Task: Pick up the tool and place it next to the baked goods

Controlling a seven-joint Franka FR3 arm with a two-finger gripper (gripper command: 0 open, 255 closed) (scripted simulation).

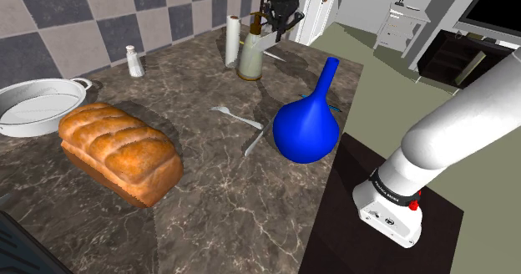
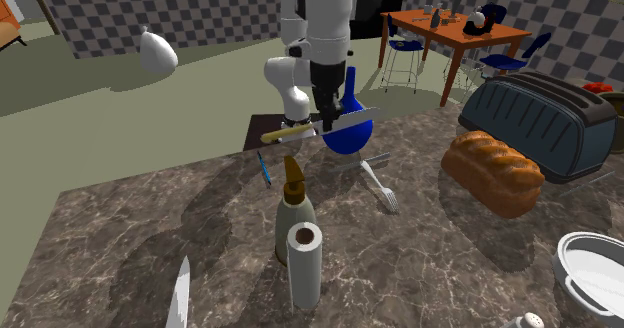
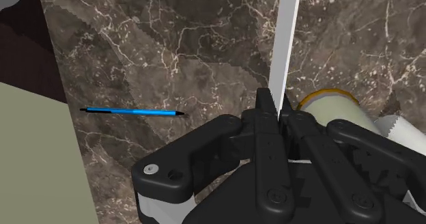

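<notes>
Because the knife (image 2: 350,117) is clamped between the shut fingers of the claw (image 2: 324,124), it is carried level in the air above the worktop (image 2: 150,236). Its yellowish handle is to one side of the claw and its pale blade to the other. The grip is taken about where handle and blade meet, which is judged to keep the weight balanced and the knife from tipping.

Below and near the claw, a bottle (image 2: 294,216) and a paper roll (image 2: 304,266) are set upright. A blue pen (image 3: 130,111) is laid flat on the marbled surface, and a blue vase (image 1: 307,129) is stood close by. The height is judged to be kept so that these tall things are cleared.

The loaf of bread (image 2: 492,171) is laid well apart from the claw, toward the second exterior view's right, in front of a dark toaster (image 2: 540,111). A fork (image 2: 380,188) is laid between vase and loaf. The pick-up is judged done, and the carry and the setting down are not yet done. Bare worktop on the loaf's fork side is judged the likely spot.
</notes>
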